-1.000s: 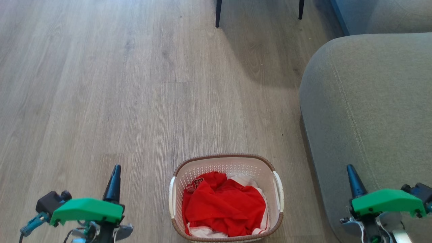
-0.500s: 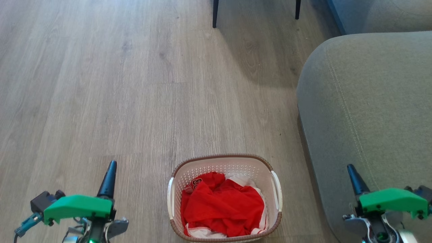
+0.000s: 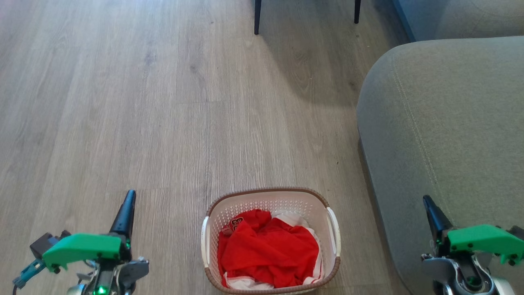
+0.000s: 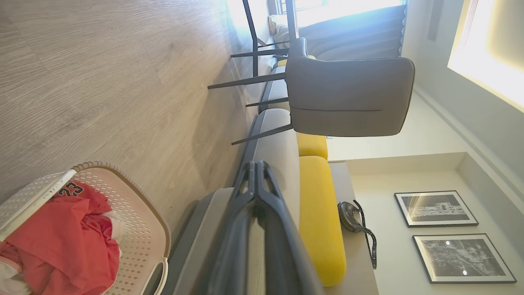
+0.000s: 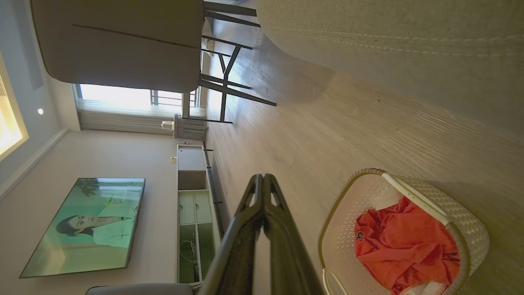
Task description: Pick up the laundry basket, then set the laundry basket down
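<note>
The laundry basket [image 3: 270, 200], cream-white with a brown woven-look rim and white side handles, stands on the wood floor at the bottom middle of the head view, with red and white clothes [image 3: 268, 250] inside. It also appears at the lower left of the left wrist view as the laundry basket [image 4: 137, 213] and at the lower right of the right wrist view as the laundry basket [image 5: 462, 223]. My left gripper [image 3: 130, 195] is shut and empty, well to the basket's left. My right gripper [image 3: 427, 200] is shut and empty, off to the basket's right over the sofa.
A grey sofa [image 3: 450, 123] fills the right side, close to the basket. Two dark chair legs [image 3: 257, 16] stand at the far top. A grey chair [image 4: 348, 98] and yellow cushions [image 4: 321, 213] show in the left wrist view. Open wood floor [image 3: 143, 102] spreads ahead and left.
The head view has shifted slightly, so the basket and sofa sit a little further left. Both grippers have drifted outward, away from the basket, and stay shut.
</note>
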`<state>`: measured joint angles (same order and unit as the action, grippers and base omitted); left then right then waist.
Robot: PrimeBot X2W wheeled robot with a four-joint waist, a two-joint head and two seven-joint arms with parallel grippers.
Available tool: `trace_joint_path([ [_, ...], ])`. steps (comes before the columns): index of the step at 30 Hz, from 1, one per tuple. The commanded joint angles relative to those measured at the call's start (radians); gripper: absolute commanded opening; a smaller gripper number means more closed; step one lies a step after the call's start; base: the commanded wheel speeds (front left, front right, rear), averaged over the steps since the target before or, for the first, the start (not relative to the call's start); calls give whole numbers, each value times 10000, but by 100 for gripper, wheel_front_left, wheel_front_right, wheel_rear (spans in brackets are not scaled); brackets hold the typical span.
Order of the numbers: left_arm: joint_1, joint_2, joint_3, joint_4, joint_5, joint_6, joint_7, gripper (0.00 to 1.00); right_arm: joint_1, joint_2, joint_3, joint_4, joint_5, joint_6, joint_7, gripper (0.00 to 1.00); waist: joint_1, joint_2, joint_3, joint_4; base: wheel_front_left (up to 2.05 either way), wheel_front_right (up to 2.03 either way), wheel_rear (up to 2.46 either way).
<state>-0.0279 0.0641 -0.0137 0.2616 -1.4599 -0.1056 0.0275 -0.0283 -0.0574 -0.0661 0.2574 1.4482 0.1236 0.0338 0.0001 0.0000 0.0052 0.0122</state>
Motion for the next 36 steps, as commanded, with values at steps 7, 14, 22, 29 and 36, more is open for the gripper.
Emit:
trace_joint_path([
  [7,-651,142,629,-237,-882,-167,287,0,-648,-172,0,-230,926,66,262,0,-1,0,-9,-54,0,0,0],
  [14,-745,133,845,-194,-1610,-234,501,0,-742,-170,-115,-164,1685,70,472,0,-1,0,-18,-108,0,0,0],
  [22,-771,112,928,-181,-1776,-251,578,0,-768,-151,-169,-145,1861,71,546,0,-1,0,-21,-122,0,0,0],
  [29,-773,92,956,-179,-1753,-251,601,0,-770,-133,-195,-143,1839,71,567,0,-1,0,-21,-122,0,0,0],
  [36,-775,75,979,-178,-1733,-251,620,0,-772,-118,-216,-142,1822,71,584,0,-1,0,-21,-122,0,0,0],
])
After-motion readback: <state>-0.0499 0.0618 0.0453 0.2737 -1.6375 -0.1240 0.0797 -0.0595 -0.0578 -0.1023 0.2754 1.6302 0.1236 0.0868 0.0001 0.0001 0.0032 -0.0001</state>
